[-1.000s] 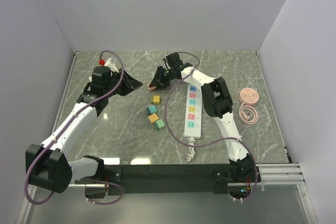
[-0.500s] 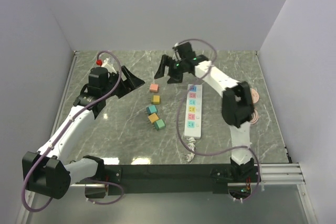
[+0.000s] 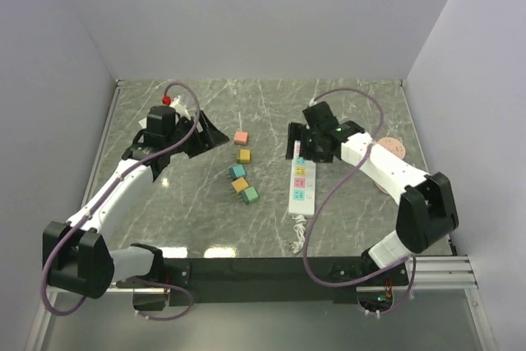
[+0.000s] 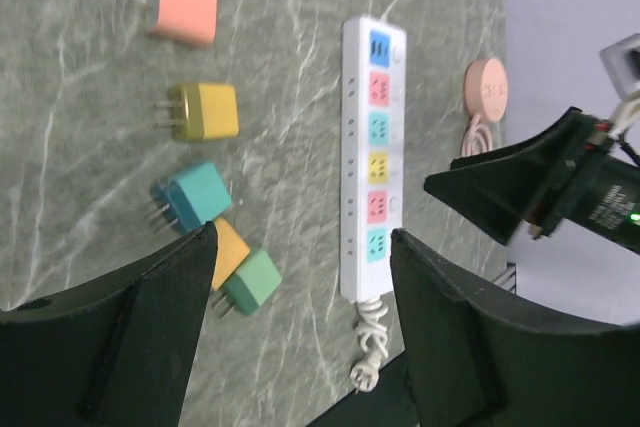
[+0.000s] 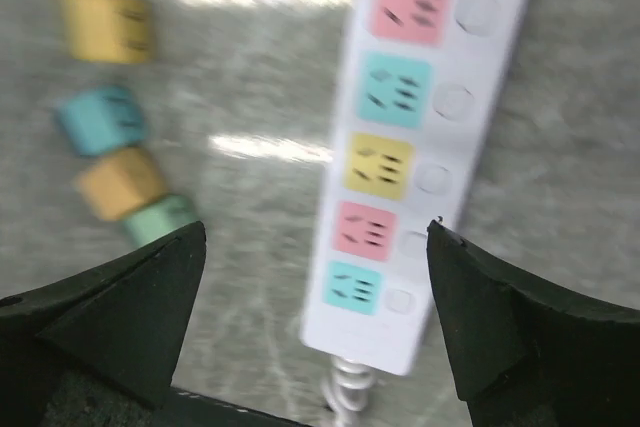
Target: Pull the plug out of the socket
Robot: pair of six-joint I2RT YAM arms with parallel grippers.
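Over the socket (image 3: pixel 302 191): hovering with right gripper (image 3: pixel 304 150) wide, empty; left gripper (image 3: pixel 209 132) also open, empty, but left of the plugs. Nothing seated, plugs (image 3: pixel 244 155) loose beside. Likely light, rigid, slick; pinch across flat sides.

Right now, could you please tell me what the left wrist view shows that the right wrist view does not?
Only the left wrist view: the pink plug, the round pink disc, the socket's blue end outlet and the left gripper. Only the right wrist view: nothing new, just a closer, blurred look. Both: the socket, its cord, and the yellow plug, teal plug, orange plug and green plug, all lying loose.
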